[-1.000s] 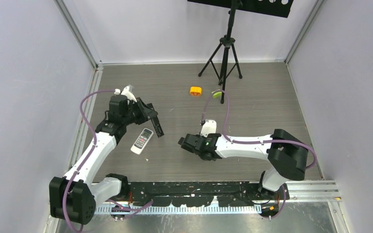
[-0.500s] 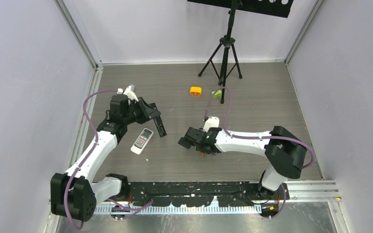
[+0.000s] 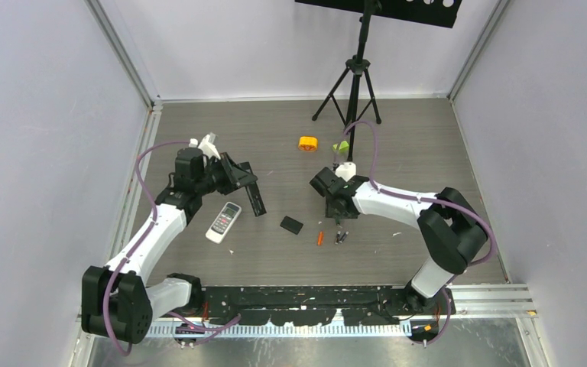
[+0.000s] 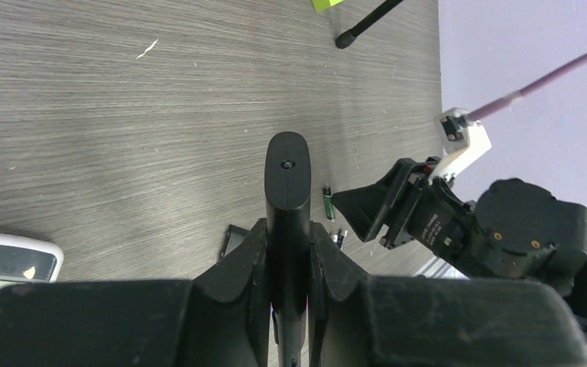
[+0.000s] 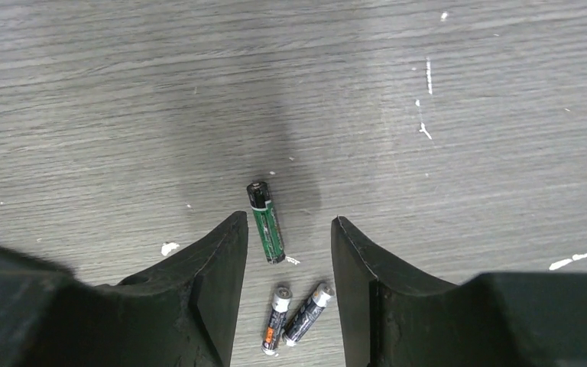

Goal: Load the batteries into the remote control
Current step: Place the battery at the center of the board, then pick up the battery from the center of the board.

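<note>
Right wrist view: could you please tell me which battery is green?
The green battery, lying alone farthest from the camera; the two dark batteries lie paired nearer.

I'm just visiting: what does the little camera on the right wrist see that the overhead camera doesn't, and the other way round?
Only the right wrist view: a dark green cylindrical battery lying flat between the open fingers of the right hand; overhead I cannot make it out. Only the overhead view: the left hand gripping a slim black remote control, a white remote control, a flat black cover, an orange battery, an orange round block. Both: two dark grey batteries side by side on the grey wood-grain table.
</note>
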### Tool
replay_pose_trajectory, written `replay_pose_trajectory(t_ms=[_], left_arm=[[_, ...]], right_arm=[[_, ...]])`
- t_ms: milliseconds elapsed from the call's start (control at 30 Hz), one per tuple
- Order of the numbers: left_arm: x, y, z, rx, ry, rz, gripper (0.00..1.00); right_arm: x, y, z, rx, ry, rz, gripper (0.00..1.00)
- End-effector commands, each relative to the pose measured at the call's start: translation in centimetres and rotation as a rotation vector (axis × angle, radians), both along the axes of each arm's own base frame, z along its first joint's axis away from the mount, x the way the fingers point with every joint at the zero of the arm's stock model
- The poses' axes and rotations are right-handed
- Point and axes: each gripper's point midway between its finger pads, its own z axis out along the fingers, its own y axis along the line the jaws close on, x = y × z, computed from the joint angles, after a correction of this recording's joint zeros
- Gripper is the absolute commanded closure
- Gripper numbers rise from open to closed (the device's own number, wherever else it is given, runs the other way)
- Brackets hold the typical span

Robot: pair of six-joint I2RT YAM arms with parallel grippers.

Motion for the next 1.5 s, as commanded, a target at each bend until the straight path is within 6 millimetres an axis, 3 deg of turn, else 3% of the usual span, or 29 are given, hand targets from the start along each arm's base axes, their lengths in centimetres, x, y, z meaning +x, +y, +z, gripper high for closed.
replay_pose_trajectory(t_ms=[0, 167, 333, 567, 733, 833, 967, 1100, 1267, 1333, 1467], left_arm=[[0.3, -0.6, 1.3, -0.045, -0.050, -0.032, 1.00], [0.1, -0.8, 1.5, -0.054, -0.048, -0.042, 1.00], [-0.1, -1.1, 1.6, -0.067, -0.051, -0.064, 1.00], [-0.4, -1.1, 1.6, -0.055, -0.061, -0.079, 1.00], [-0.4, -1.4, 1.9, -0.070, -0.071, -0.099, 1.00], [-0.3, -1.9, 2.4, -0.094, -0.095, -0.127, 1.00], [0.1, -3.4, 3.6, -0.162, -0.136, -0.181, 1.00], [0.6, -4.8, 5.0, -0.229, -0.173, -0.199, 1.00], [0.7, -6.0, 7.5, -0.302, -0.218, -0.200, 1.00], [0.6, -6.3, 8.6, -0.322, -0.235, -0.202, 1.00], [0.0, -6.8, 10.4, -0.369, -0.255, -0.220, 1.00]], right_arm=[[0.7, 2.0, -0.1, 0.062, 0.038, 0.126, 0.52], [0.3, 2.3, -0.6, 0.079, 0.071, 0.160, 0.54], [-0.1, 1.2, -1.8, 0.054, 0.116, 0.099, 0.68], [0.1, 0.3, -2.7, 0.010, 0.110, 0.084, 0.71], [0.2, 1.0, -3.4, 0.053, 0.110, 0.099, 0.86], [0.8, 1.2, -2.5, 0.080, 0.059, 0.104, 0.94], [2.7, 2.0, 1.2, 0.132, -0.086, 0.126, 0.97], [3.6, 4.1, 8.4, 0.246, -0.290, 0.191, 0.98], [1.0, 8.3, 17.8, 0.381, -0.490, 0.317, 0.98], [-0.3, 10.0, 20.5, 0.427, -0.549, 0.368, 0.98], [-2.3, 13.1, 23.9, 0.524, -0.635, 0.470, 0.98]])
